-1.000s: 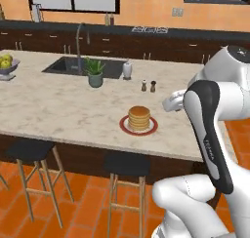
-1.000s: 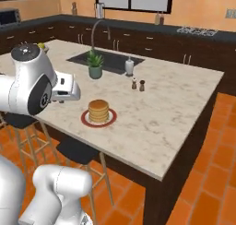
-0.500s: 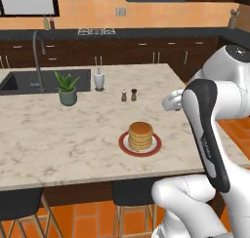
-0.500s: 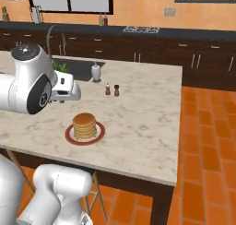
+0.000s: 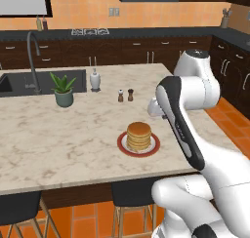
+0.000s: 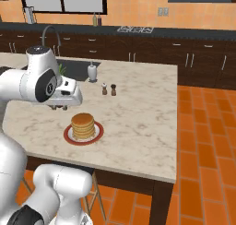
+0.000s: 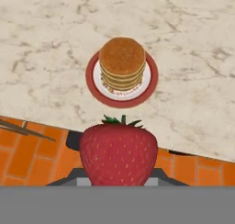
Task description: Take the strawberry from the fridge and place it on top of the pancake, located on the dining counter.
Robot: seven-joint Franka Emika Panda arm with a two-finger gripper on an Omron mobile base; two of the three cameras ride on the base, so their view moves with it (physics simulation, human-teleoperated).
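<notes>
You are looking at a warm orange-walled kitchen with an orange tile floor, and in the middle a large beige marbled stone desk (image 5: 58, 134) on a dark brown base. In the hand view, the small bright red strawberry (image 7: 119, 154) with its green leafy top sits right at the gripper (image 7: 119, 172), whose jaws are drawn in narrow and clamped on the berry. The gripper (image 6: 59, 106) hangs above the desk, just off the near edge, beside the pancakes rather than over them. The short stack of round golden-tan pancakes (image 5: 138, 136) rests on a round red-rimmed plate (image 5: 122, 145) close to the desk's near edge, towards its right end. Farther in you see two small shakers (image 5: 125, 95), one pale and one dark, standing side by side. Beyond them stands a white soap bottle (image 5: 94, 80) beside the dark sink (image 5: 19, 84), with a green potted plant (image 5: 63, 89) and a curved grey tap (image 5: 32, 56). Dark stools (image 5: 19, 208) stand under the near edge.
</notes>
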